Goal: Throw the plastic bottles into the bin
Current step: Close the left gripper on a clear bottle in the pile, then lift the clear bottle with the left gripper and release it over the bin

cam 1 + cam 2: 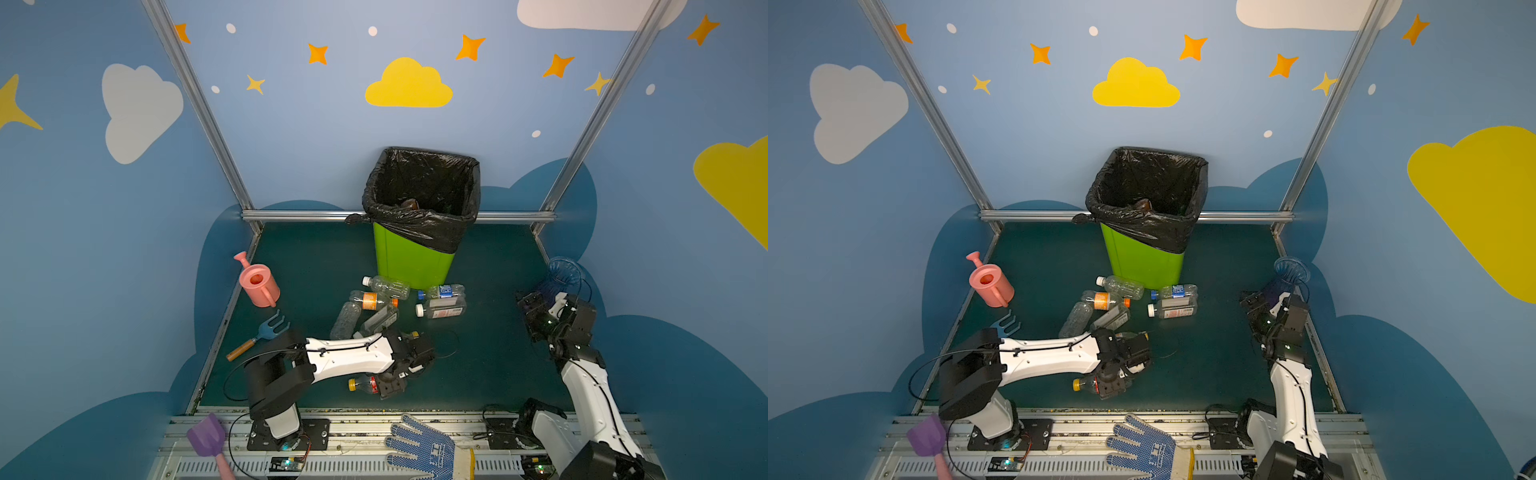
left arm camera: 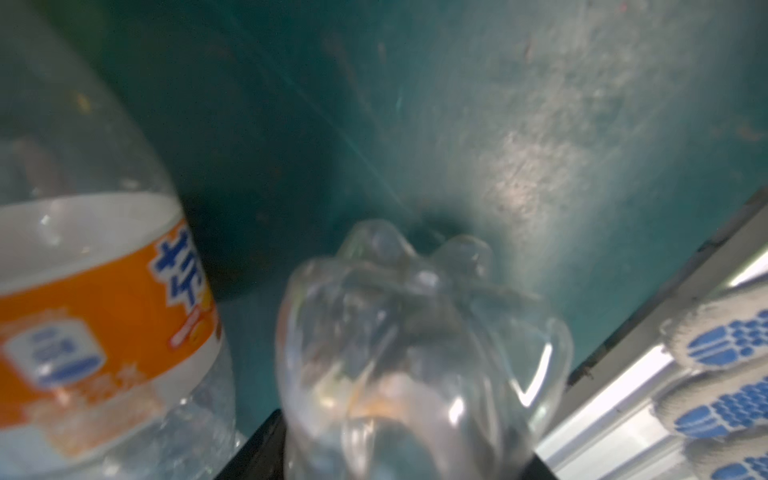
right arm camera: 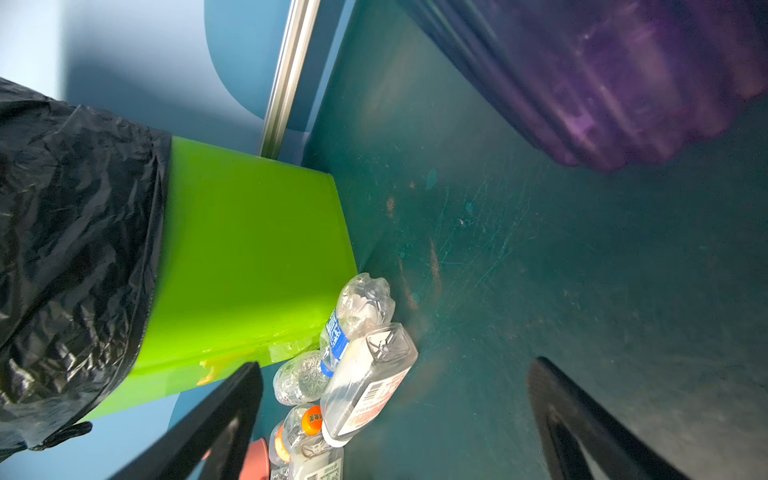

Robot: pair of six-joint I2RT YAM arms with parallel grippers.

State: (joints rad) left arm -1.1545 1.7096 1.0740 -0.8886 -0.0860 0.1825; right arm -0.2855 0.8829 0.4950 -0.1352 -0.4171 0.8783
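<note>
Now, your left tool (image 1: 394,380) straddles a red-labelled bottle (image 1: 365,384) on the desk (image 1: 478,365); whether it grips cannot be told. More bottles (image 1: 376,300) lie before the bin (image 1: 411,266). Your right tool (image 1: 530,302) stands apart, empty.

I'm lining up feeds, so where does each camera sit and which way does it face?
Both top views: high in front, looking down toward the bin; left arm, right arm show.
Left wrist: low over the mat, facing a clear bottle; a finger edge shows.
Right wrist: low, facing bin and bottles; open fingers show.
Shared: glove, in top views and left wrist.
</note>
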